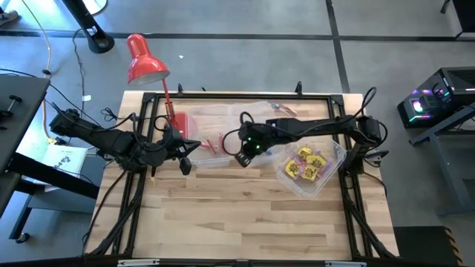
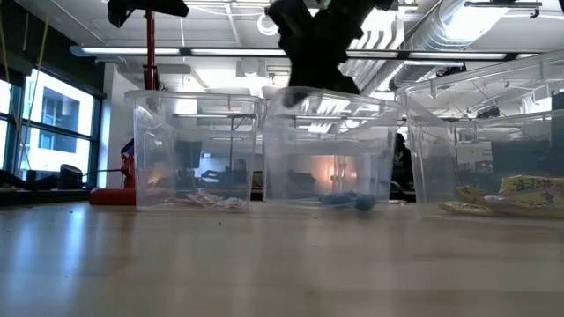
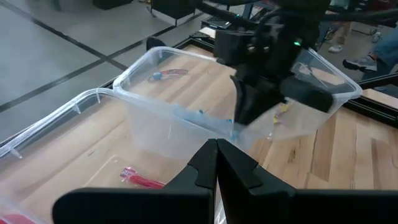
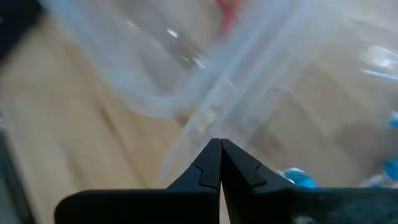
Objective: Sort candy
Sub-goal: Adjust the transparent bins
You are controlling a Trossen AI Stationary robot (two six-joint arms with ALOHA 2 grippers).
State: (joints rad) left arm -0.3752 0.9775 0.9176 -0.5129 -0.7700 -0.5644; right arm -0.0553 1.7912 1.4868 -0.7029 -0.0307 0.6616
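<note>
From above, three clear bins sit in a row, and the middle bin [image 1: 249,119] serves as the landmark. The right gripper [image 1: 243,157] hangs at its near edge, arm stretched across from the right; the left gripper [image 1: 185,165] waits beyond the bin to its left, which holds red sticks [image 1: 213,143]. Yellow packets [image 1: 306,163] fill the bin to its right.

At table height, blue-wrapped pieces [image 2: 345,201] lie inside the middle bin, the right arm poised over its rim.

The left wrist shows its own fingers [image 3: 200,169] pressed together, empty.

The right wrist shows fingers [image 4: 208,162] closed with nothing between them (blue pieces close by).

Sorting looks nearly done; the next move probably calls for finding any stray candy.
</note>
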